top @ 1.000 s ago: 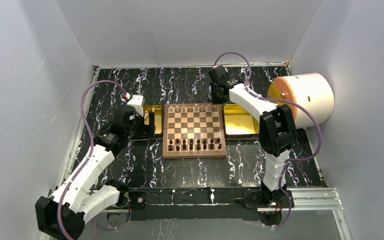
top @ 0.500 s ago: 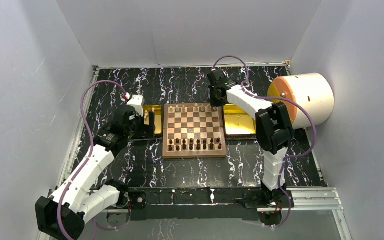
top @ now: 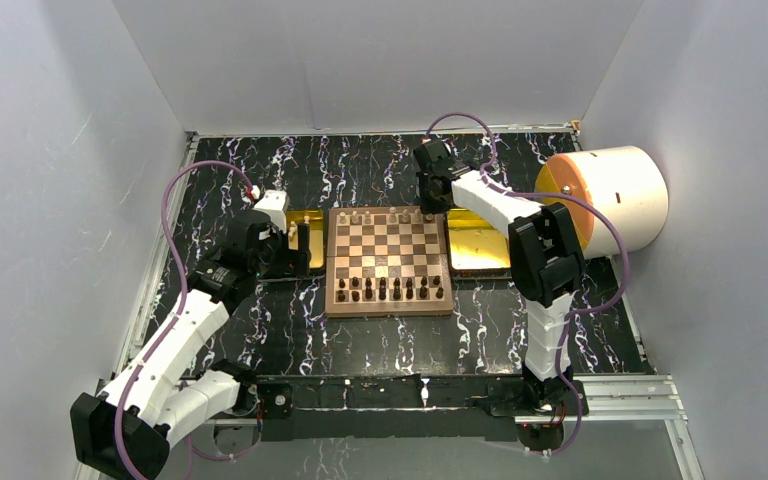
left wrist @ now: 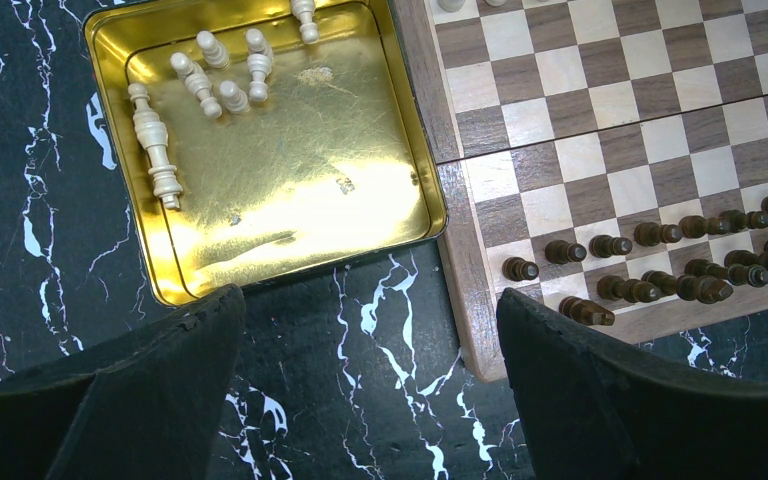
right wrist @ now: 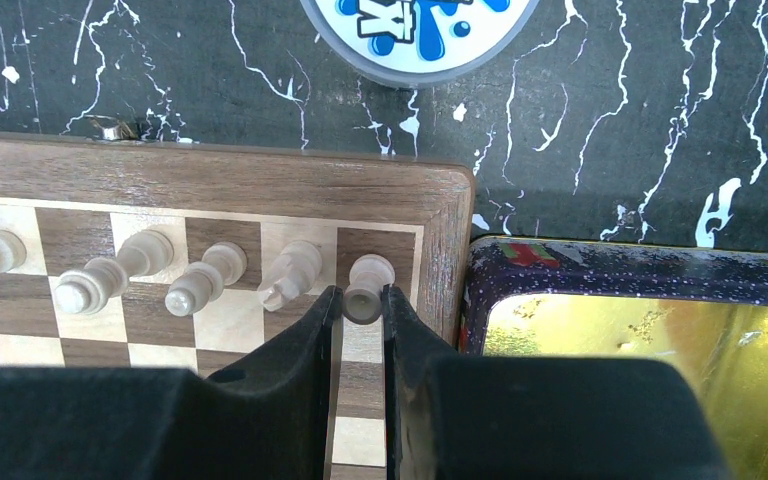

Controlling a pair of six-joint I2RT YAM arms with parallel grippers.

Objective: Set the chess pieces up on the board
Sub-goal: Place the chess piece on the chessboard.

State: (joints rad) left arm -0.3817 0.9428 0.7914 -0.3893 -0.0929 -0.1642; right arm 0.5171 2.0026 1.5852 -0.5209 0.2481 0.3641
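The board (top: 388, 256) lies mid-table, with dark pieces (left wrist: 660, 262) in its two near rows. My right gripper (right wrist: 362, 300) is shut on a cream rook (right wrist: 366, 282), which stands on the far right corner square. Several other cream pieces (right wrist: 205, 282) stand along that back row of the board (right wrist: 210, 180). My right gripper (top: 432, 200) hangs over that corner. My left gripper (left wrist: 370, 310) is open and empty over the left gold tray (left wrist: 290, 200). Several cream pieces (left wrist: 155, 145) lie in that tray.
A second gold tray (right wrist: 640, 350) with a dark speckled rim lies right of the board, also in the top view (top: 480, 250). A blue-and-white jar (right wrist: 420, 30) stands just behind the board's far edge. A big cream and orange cylinder (top: 615, 195) lies at the far right.
My right arm has lowered slightly over the board's far right corner. My left arm has not moved.
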